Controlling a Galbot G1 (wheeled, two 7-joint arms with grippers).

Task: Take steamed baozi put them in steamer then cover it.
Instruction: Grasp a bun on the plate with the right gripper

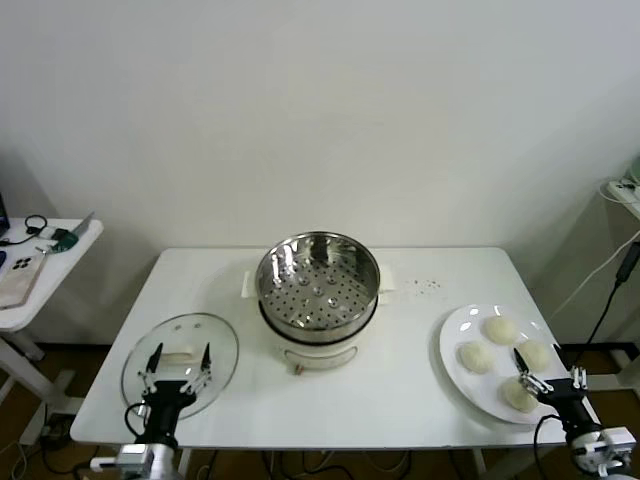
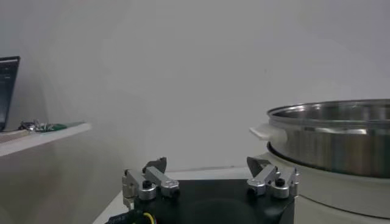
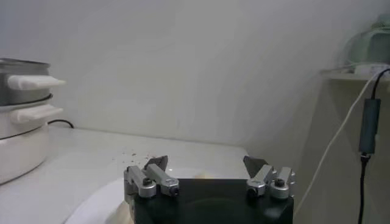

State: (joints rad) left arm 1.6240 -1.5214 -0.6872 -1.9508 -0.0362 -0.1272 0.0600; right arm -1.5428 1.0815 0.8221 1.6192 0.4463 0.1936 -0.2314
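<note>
Four cream-white dough buns (image 1: 497, 358) wait on the flat white plate (image 1: 452, 342), right of our shiny steel steamer (image 1: 318, 283). Our right gripper (image 1: 535, 371) hangs spread over them, probably ready for picking; our left gripper (image 1: 178, 363) hangs spread over the clear glass lid (image 1: 180, 362).

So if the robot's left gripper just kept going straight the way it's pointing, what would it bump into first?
The left gripper, jaws open, hangs over the glass lid and points toward the back wall. It would probably pass left of the steamer and meet nothing before the wall, though depth is hard to judge.
</note>
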